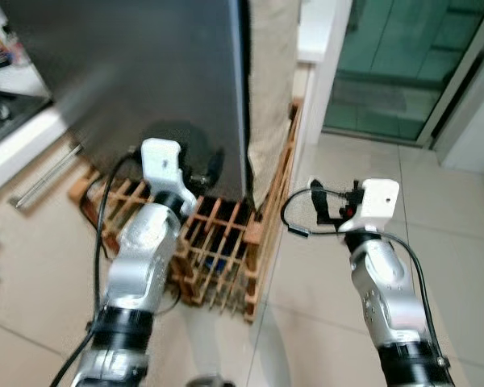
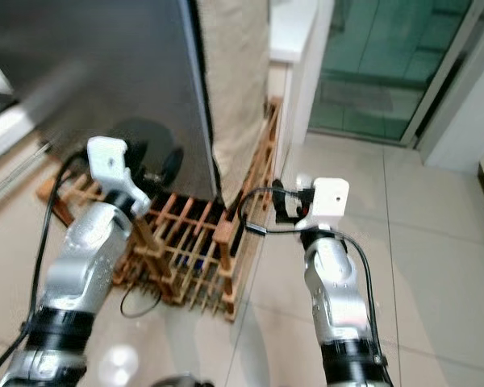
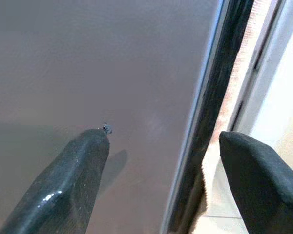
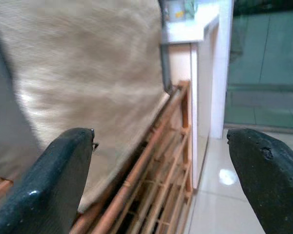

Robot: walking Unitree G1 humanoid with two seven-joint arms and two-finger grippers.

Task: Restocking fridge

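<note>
Where tiles (image 1: 323,266) spread: grey fridge door (image 1: 145,72); wooden rack (image 1: 226,242)

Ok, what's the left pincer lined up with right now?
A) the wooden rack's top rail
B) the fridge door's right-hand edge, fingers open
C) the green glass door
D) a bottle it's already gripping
B: the left wrist view shows the left pincer open, its fingers spread either side of the dark edge of the grey fridge door, holding nothing.
</note>
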